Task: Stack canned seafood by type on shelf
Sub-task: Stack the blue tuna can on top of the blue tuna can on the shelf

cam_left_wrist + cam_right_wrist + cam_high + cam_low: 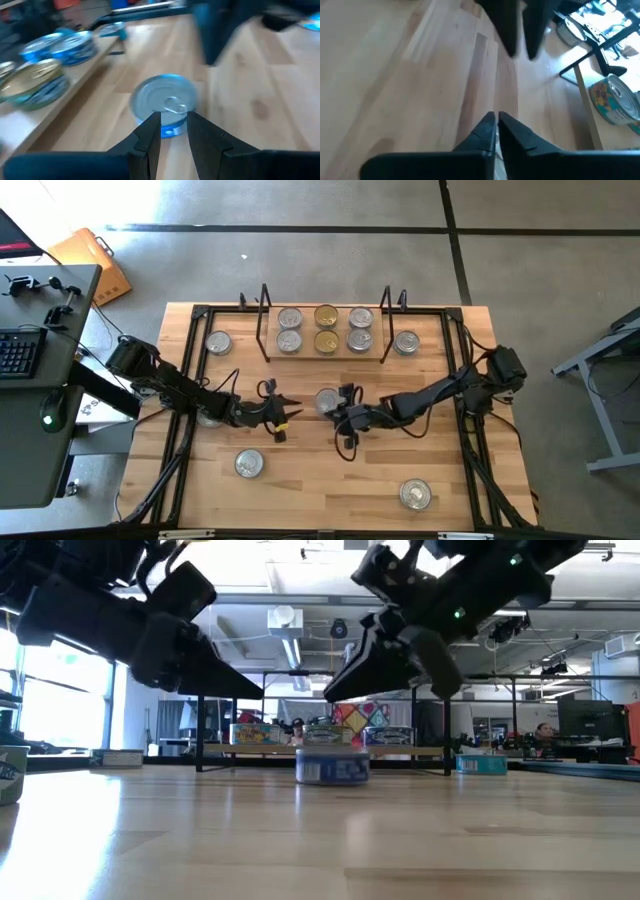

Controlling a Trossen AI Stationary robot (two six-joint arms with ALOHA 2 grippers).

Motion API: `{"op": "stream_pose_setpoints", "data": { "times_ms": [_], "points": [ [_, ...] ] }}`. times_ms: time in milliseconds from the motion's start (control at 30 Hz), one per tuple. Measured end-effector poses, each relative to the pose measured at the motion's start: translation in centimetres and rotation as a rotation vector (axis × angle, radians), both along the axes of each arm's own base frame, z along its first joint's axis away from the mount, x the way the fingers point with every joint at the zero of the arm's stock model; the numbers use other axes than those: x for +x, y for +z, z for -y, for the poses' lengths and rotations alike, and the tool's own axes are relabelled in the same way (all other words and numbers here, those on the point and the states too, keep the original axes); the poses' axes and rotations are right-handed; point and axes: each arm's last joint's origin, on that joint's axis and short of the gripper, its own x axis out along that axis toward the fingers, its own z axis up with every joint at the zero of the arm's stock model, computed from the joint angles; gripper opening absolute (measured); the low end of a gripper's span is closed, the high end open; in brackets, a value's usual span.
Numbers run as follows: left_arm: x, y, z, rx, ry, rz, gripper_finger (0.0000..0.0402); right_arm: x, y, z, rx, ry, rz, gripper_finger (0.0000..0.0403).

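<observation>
While labels stay unreadable | blue-labelled tin (165, 102) between both hands

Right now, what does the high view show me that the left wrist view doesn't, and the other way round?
Only the high view shows the whole shelf with six tins in two rows, the loose tins at the table's front, and both arms meeting mid-table. Only the left wrist view shows the pull tab on the silver-topped tin just ahead of the left gripper's slightly parted fingers. Both show that centre tin standing free on the tabletop, and gold-topped and silver-topped tins on the shelf.
</observation>
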Motion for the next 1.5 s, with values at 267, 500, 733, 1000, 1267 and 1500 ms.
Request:
{"op": "stream_pose_setpoints", "data": {
  "times_ms": [267,500,733,1000,1267,1500],
  "points": [
    [1.0,0.4,-0.7,-0.007,-0.181,-0.031,0.0085,-1.3,0.0,5.2,0.04,-0.339,-0.126,0.0111],
    [2.5,-0.3,-3.1,-0.094,-0.309,-0.111,0.0085,-1.3,-2.3,8.3,0.38,-0.417,-0.247,0.0118],
    [4.0,-2.6,-4.5,-0.044,-0.195,-0.226,0.0085,-0.8,-2.7,6.9,0.443,-0.281,-0.262,0.0099],
    [2.0,0.6,-3.0,0.119,0.038,-0.38,0.0085,-1.3,-2.0,1.6,0.551,0.052,-0.338,0.0087],
    [1.2,1.8,-1.1,-0.047,-0.106,-0.342,0.0085,-1.3,-2.2,2.1,0.386,-0.259,-0.226,0.0087],
    [2.3,-0.7,-0.3,-0.048,-0.128,-0.348,0.0085,-0.3,-1.3,1.2,0.352,0.016,-0.148,0.013]
  ]
}}
